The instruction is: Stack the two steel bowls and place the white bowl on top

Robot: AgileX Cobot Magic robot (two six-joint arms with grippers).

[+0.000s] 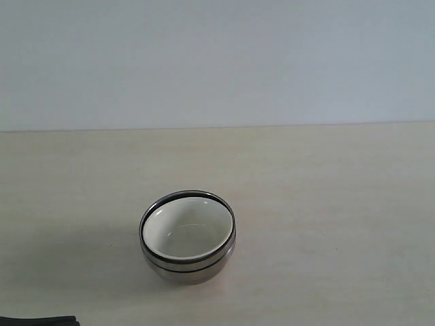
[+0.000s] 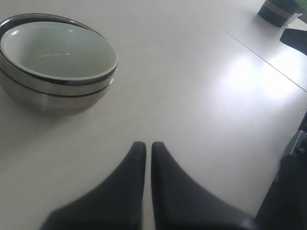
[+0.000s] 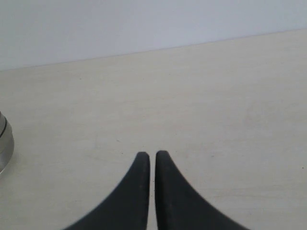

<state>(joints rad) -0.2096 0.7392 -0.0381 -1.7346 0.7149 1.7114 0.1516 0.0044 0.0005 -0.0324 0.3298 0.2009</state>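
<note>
Two steel bowls (image 1: 188,261) sit nested on the pale table, and the white bowl (image 1: 187,231) rests inside the upper one. The left wrist view shows the same stack: steel bowls (image 2: 53,93) below, white bowl (image 2: 57,50) on top. My left gripper (image 2: 144,146) is shut and holds nothing, standing well apart from the stack over bare table. My right gripper (image 3: 149,155) is also shut and holds nothing, and only a sliver of the steel bowls (image 3: 4,143) shows at the edge of its view. Only a dark part of my left gripper appears in the exterior view.
The pale wooden table (image 1: 326,204) runs back to a plain light wall (image 1: 217,61). The dark shape at the exterior view's bottom left corner is part of my left gripper. In the left wrist view a dark container (image 2: 278,12) stands beyond the table's edge line.
</note>
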